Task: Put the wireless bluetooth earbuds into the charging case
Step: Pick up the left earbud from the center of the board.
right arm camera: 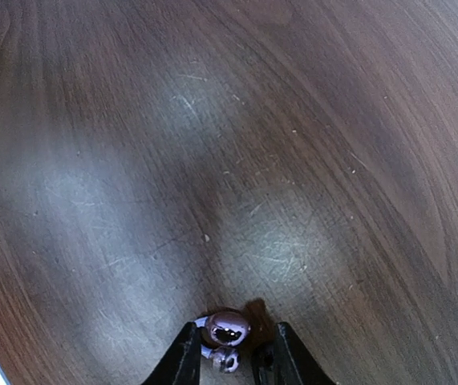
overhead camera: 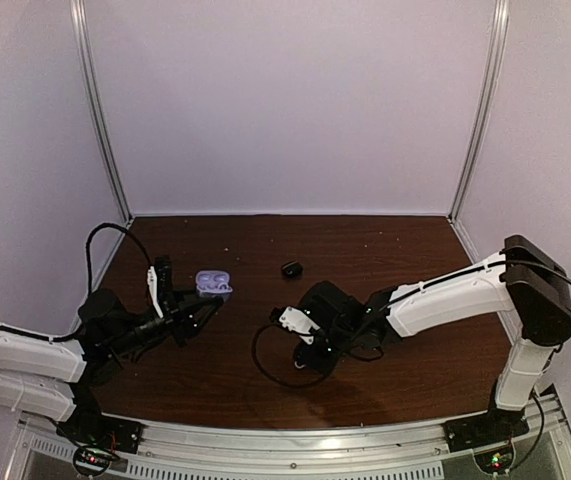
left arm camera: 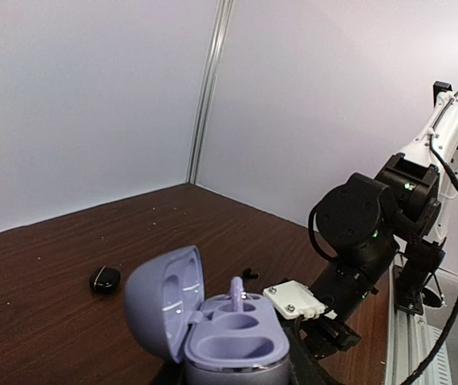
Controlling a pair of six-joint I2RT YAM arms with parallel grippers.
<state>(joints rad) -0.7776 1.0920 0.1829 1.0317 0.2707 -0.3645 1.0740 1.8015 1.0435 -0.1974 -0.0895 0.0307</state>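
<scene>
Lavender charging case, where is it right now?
The lavender charging case sits left of centre in the top view, lid open, held in the left gripper; the black case lies on the table to its right.

The pictures are dim and a bit purple. Light from above leaves big pale shiny patches on the dark table (right arm camera: 76, 208). The earbud (right arm camera: 227, 327) glints. Edges look bent and blurry.

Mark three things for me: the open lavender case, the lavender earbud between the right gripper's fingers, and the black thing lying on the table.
Lavender case (left arm camera: 237, 346): left wrist view, front socket of its open base.
Lavender earbud (right arm camera: 227, 329): right wrist view, its shiny dome.
Black item (overhead camera: 291, 268): top view, its middle.
</scene>
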